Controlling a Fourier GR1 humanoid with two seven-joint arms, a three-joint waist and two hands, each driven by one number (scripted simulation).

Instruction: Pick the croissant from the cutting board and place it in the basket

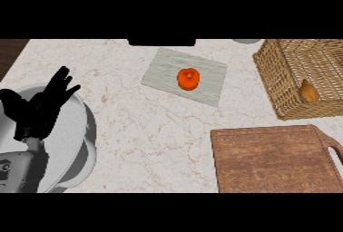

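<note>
The croissant (309, 92), golden brown, lies inside the wicker basket (278, 86) at the right, close to its near wall. The brown wooden cutting board (271, 158) at the lower right has nothing on it. My left hand (41, 108) rests open at the left, fingers up, above a white bowl. My right hand does not show anywhere in the view.
A large white bowl (79, 149) sits at the lower left under my left forearm. An orange fruit (189, 79) lies on a pale grey mat (167, 72) in the middle back. A dark object (162, 42) stands at the counter's far edge.
</note>
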